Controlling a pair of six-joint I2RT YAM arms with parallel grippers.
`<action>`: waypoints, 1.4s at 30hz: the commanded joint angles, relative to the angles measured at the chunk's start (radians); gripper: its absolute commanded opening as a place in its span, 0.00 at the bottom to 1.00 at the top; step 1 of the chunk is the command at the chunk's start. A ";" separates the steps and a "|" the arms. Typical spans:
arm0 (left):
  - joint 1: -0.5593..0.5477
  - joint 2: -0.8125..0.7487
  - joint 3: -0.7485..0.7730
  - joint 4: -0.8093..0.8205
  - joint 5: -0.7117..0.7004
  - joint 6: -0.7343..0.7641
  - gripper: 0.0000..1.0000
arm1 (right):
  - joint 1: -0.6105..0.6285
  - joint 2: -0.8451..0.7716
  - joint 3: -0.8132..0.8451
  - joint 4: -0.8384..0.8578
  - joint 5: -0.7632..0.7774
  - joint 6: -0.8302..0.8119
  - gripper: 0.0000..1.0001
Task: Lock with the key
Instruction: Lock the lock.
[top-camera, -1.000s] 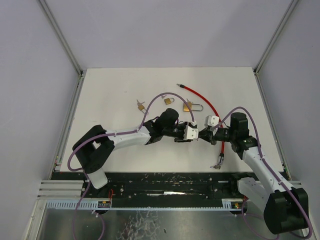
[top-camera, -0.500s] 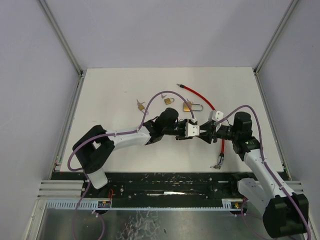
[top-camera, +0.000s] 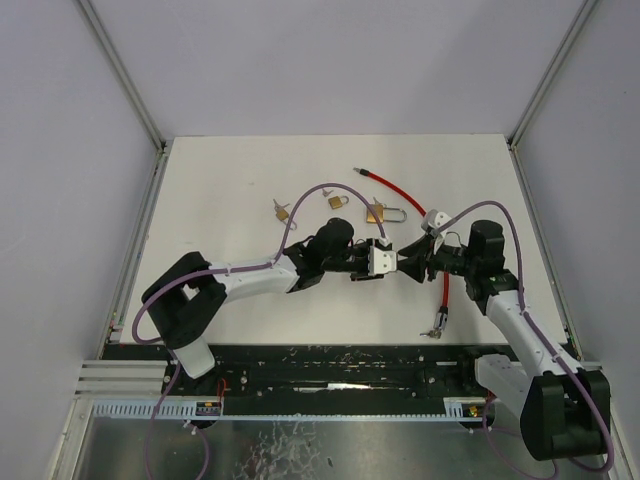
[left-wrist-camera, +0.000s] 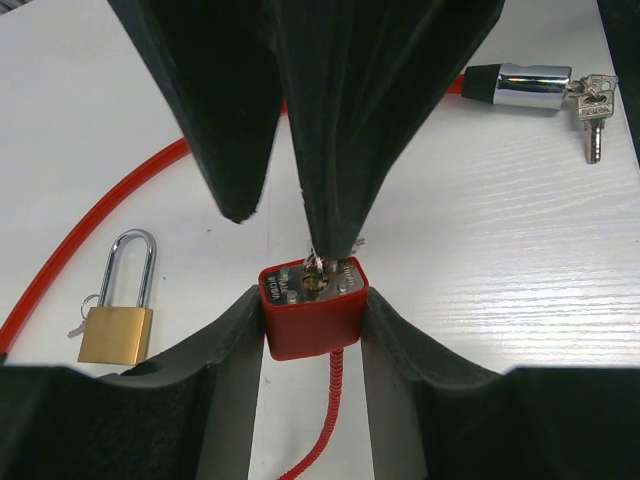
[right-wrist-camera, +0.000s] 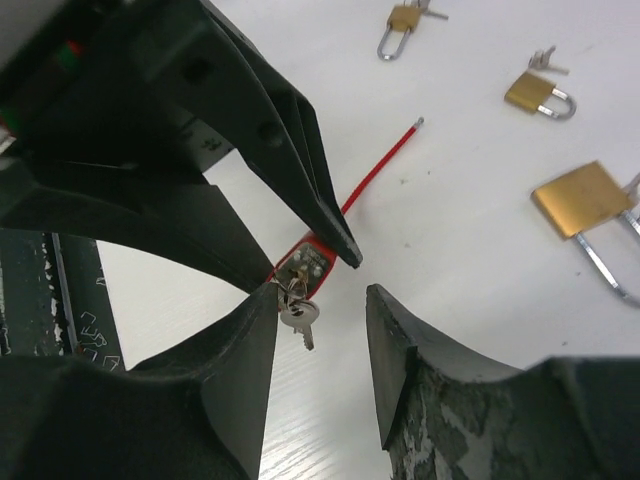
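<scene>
1. Two grippers meet tip to tip above the white table (top-camera: 230, 190).
2. Left gripper (left-wrist-camera: 313, 300) pinches the red lock body (left-wrist-camera: 313, 318), near the table's middle.
3. Key (right-wrist-camera: 298, 313) hangs at the lock's keyhole face.
4. Right gripper (right-wrist-camera: 322, 292) has its jaws spread, with one fingertip beside the key.
5. Brass padlock (left-wrist-camera: 115, 335) lies nearby on the table.

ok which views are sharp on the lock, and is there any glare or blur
Left wrist: the lock is sharp, and the chrome cable end shows glare. Right wrist: the key reads clearly, its own fingers look slightly soft up close, and the padlocks are a little blurred. Top external: even light and faint shadows, but the lock is too small for detail.
</scene>
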 joint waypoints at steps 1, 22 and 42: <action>-0.003 -0.030 0.000 0.101 -0.017 -0.016 0.00 | -0.001 0.034 0.023 0.005 0.029 0.041 0.47; -0.008 -0.007 0.013 0.133 -0.053 -0.075 0.00 | 0.040 0.067 -0.014 0.128 0.045 0.142 0.46; -0.033 0.016 0.028 0.150 -0.154 -0.108 0.00 | 0.056 0.099 -0.033 0.168 0.065 0.178 0.42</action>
